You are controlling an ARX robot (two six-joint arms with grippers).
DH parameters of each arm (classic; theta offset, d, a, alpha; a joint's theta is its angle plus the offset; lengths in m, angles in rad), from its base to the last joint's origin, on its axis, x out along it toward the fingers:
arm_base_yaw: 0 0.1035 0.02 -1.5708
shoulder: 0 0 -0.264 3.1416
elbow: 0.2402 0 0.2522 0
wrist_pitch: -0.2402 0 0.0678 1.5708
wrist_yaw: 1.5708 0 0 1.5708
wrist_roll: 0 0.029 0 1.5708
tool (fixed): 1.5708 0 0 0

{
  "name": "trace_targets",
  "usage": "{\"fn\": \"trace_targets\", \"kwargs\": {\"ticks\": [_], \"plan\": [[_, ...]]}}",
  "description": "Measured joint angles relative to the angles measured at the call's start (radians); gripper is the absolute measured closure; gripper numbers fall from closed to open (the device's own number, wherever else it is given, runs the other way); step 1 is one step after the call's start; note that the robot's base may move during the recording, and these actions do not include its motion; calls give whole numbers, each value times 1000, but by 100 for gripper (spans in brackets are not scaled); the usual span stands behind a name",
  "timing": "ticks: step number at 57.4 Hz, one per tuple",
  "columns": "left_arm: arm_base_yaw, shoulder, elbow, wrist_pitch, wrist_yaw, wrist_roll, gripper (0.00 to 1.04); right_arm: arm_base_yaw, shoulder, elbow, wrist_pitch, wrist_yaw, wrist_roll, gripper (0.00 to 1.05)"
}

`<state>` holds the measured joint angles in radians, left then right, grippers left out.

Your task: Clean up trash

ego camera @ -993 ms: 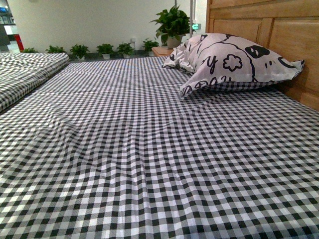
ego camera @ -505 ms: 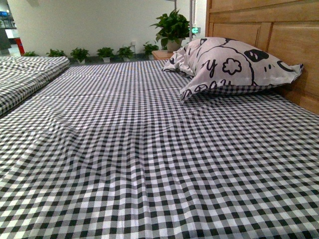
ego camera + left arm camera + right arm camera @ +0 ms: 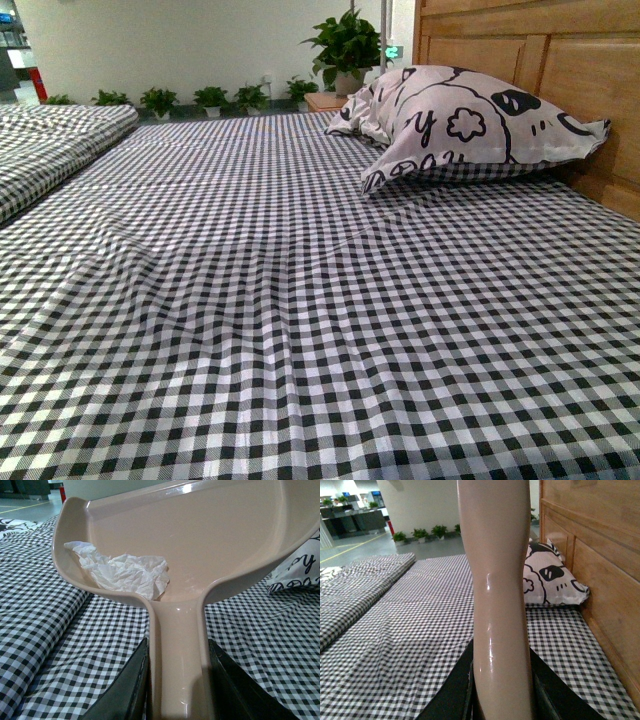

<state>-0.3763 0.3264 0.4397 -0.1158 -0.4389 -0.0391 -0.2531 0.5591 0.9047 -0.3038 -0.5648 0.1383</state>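
Left wrist view, crumpled white trash point(image 3: 125, 573), inside dustpan point(image 3: 220, 535)

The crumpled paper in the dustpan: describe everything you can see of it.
The crumpled paper is a white, thin, tissue-like wad, creased all over with ragged edges. It shows only in the left wrist view. It lies loose inside the mauve-beige plastic dustpan, against the pan's rim near where the handle begins, touching the pan's inner surface. Nothing grips it directly; the left gripper holds the dustpan's handle between its dark jaws, above the checked bedsheet.
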Motion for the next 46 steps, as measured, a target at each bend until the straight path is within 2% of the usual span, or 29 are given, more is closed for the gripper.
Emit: {"fn": "trace_targets", "kwargs": {"ticks": [46], "plan": [[0,0,0,0,0,0,76,0,0,0,0,0,0,84]]}}
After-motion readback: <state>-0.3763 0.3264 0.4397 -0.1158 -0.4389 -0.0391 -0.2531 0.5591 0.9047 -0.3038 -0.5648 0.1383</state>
